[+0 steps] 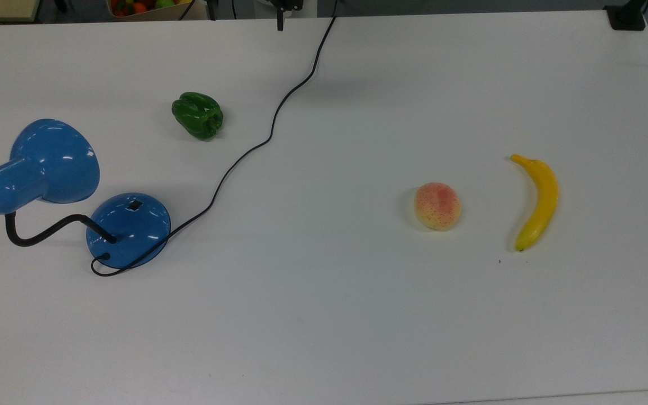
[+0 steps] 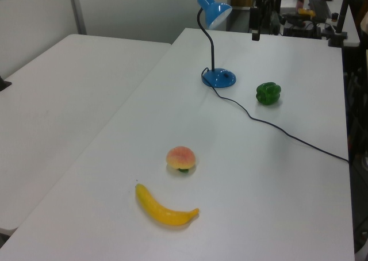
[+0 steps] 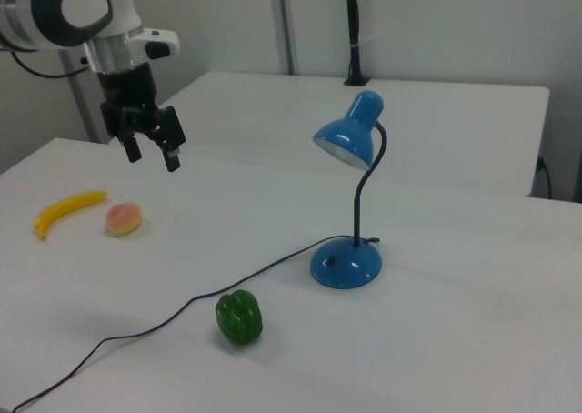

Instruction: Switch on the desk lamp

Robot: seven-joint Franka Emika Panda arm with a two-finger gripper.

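Lamp unlit, gripper spread and high, well away from the switch.

Table [image 1: 358, 315], matte white, carries everything; taking the lamp [image 3: 350, 204] as the landmark, it stands at the top view's left end, glossy blue metal with a bell shade, black bendy neck and domed round base. Its cord [image 1: 279, 107] snakes off toward the table's far edge. The gripper [image 3: 150, 149] hangs open above the table, well apart from the lamp, empty. A curved yellow banana [image 1: 538, 202] and a speckled peach [image 1: 437, 206] lie far from the lamp; a lumpy green pepper [image 1: 198, 115] sits near it. The small black switch [image 1: 134, 205] sits on the base's dome: best to descend straight onto it and press gently, so the light base does not slide.
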